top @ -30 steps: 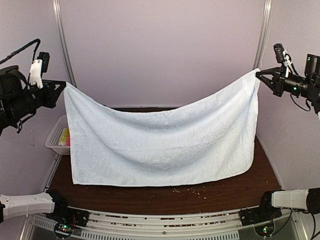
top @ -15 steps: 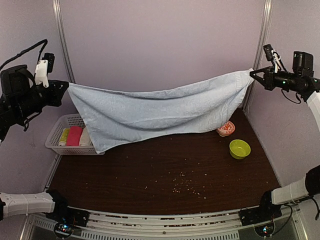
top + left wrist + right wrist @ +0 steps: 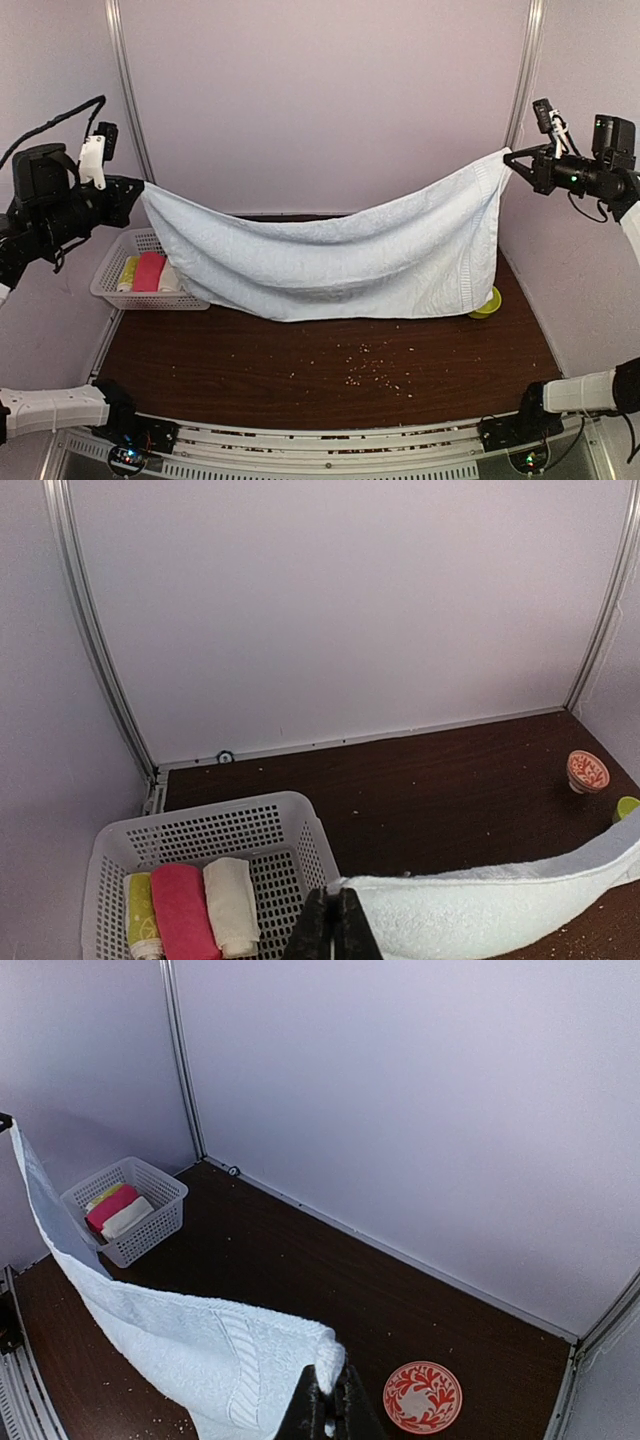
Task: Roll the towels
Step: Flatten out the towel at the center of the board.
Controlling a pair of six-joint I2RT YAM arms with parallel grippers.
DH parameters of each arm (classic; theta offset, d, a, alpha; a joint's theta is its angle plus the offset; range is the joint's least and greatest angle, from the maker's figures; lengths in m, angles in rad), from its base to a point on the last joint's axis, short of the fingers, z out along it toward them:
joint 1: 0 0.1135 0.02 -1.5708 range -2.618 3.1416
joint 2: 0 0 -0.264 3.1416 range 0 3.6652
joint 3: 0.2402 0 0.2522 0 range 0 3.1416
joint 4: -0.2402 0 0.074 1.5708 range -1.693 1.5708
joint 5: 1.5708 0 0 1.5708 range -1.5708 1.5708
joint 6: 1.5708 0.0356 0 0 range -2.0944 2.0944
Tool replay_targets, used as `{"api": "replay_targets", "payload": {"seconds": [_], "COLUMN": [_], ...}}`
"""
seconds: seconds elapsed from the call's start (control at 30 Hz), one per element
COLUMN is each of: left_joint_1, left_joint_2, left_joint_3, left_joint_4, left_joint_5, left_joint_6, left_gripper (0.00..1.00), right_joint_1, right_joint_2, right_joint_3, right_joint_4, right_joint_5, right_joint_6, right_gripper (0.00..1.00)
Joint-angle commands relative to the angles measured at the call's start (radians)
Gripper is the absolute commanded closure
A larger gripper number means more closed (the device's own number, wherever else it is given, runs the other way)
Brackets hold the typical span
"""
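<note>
From overhead, the pale towel was strung in midair between the two arms like a hammock, sagging in the middle. I couldn't tell whether its bottom edge touched the dark table. It covered most of a lime-green bowl near its right end and hid the red-patterned dish completely. Only the wrist cameras caught that dish, sitting on the table toward the back right. The left wrist view also looked at a slant into the white basket, where a yellow roll, a pink roll and a cream roll lay side by side. The left gripper was held high by the left wall, pointing inward, pinched tight on the towel's top left corner. The right gripper sat a bit higher by the right wall, clamped on the top right corner.
</note>
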Motion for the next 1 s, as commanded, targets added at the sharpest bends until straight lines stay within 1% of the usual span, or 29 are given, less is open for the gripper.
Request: {"api": "replay_targets", "payload": {"seconds": [0.0,0.17,0.27,0.37,0.43,0.5,0.57,0.67,0.73,0.8,0.87,0.97], "left_joint_1": [0.003,0.008,0.046,0.104,0.123,0.127,0.127,0.127,0.127,0.127,0.127,0.127], "left_joint_2": [0.098,0.281,0.372,0.416,0.430,0.439,0.436,0.389,0.348,0.307,0.265,0.209], "left_joint_3": [-0.023,-0.007,0.015,0.071,0.123,0.171,0.192,0.134,0.058,-0.029,-0.111,-0.198], "left_joint_4": [0.024,0.050,0.126,0.202,0.216,0.202,0.177,0.169,0.164,0.141,0.102,0.005], "left_joint_5": [-0.004,-0.024,-0.009,0.063,0.081,0.096,0.112,0.172,0.250,0.315,0.359,0.403], "left_joint_6": [-0.016,0.014,0.047,0.069,0.085,0.113,0.122,0.120,0.113,0.105,0.095,0.080], "left_gripper": [1.00,1.00,1.00,1.00,1.00,1.00,1.00,1.00,1.00,1.00,1.00,1.00], "right_joint_1": [-0.004,-0.004,-0.004,-0.004,-0.004,-0.005,-0.004,-0.005,-0.004,-0.005,-0.004,-0.004], "right_joint_2": [0.038,0.153,0.261,0.379,0.430,0.451,0.445,0.395,0.340,0.281,0.229,0.175], "right_joint_3": [-0.053,-0.117,-0.100,0.015,0.127,0.194,0.215,0.143,0.031,-0.101,-0.233,-0.357], "right_joint_4": [0.018,0.088,0.130,0.119,0.107,0.104,0.105,0.107,0.118,0.103,0.028,-0.211], "right_joint_5": [0.036,0.044,0.039,0.002,-0.017,-0.026,-0.044,-0.081,-0.101,-0.135,-0.155,-0.138], "right_joint_6": [0.019,-0.007,-0.012,-0.007,0.001,0.010,0.005,-0.050,-0.098,-0.186,-0.316,-0.622], "right_gripper": [1.00,1.00,1.00,1.00,1.00,1.00,1.00,1.00,1.00,0.99,0.97,0.96]}}
